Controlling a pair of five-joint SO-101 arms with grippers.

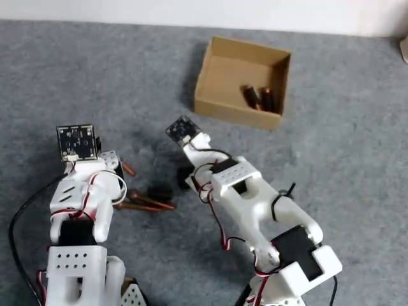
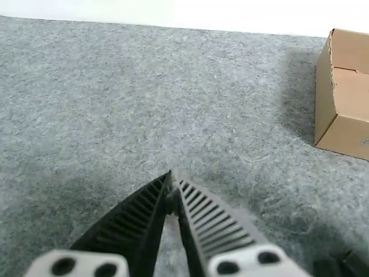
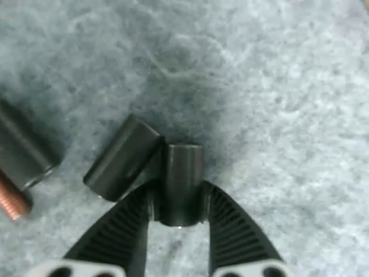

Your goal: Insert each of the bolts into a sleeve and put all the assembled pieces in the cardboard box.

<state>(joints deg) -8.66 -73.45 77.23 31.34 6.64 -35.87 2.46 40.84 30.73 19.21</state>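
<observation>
Two sleeves touch: clamped sleeve (image 3: 182, 173) between jaws of right gripper (image 3: 179, 194), loose sleeve (image 3: 122, 158) crowding one jaw; left gripper (image 2: 172, 176) closed, empty.

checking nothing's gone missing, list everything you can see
carpet: one, grey, under everything
box: one, brown cardboard, far side
assembled pieces: two, black and copper, in the box
sleeves: three, black, near side; two touching, one apart
bolts: about three, copper, near side by the sleeves
left gripper: one, black fingers, shut, over bare carpet
right gripper: one, black fingers, shut on one of the touching sleeves
</observation>
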